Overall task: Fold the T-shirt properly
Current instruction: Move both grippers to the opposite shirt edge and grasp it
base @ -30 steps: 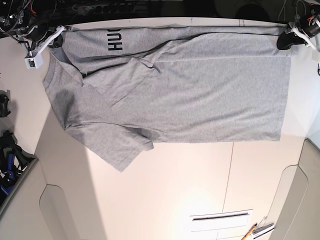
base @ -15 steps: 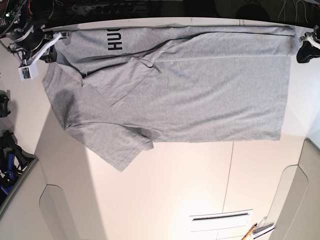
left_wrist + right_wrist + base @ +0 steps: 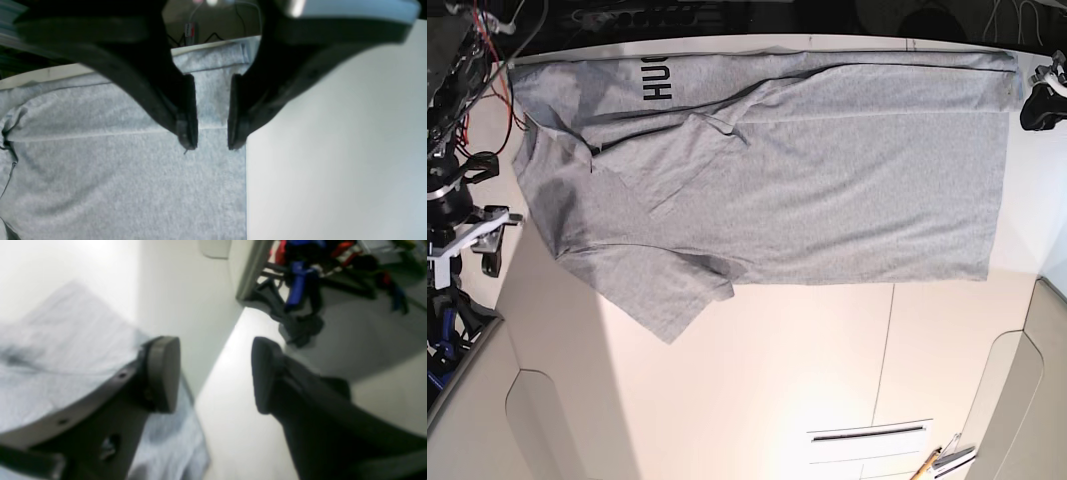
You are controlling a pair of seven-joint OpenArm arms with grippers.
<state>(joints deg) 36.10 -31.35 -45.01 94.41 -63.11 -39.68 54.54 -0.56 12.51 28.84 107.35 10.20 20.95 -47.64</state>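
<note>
The T-shirt [image 3: 767, 170] lies flat across the far half of the table [image 3: 827, 370], one lengthwise fold laid, both grippers, left [image 3: 211, 146] and right [image 3: 213, 373], parted and empty, so the next fold likely needs fresh grasps

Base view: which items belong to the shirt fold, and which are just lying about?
Job:
- heather-grey short-sleeved T-shirt with black lettering, spread on the white table
- left gripper, open, at the hem end
- right gripper, open, off the collar end

Lying about:
- yellow-handled tool at the table's near edge
- blue-and-black gear beside the table
</note>
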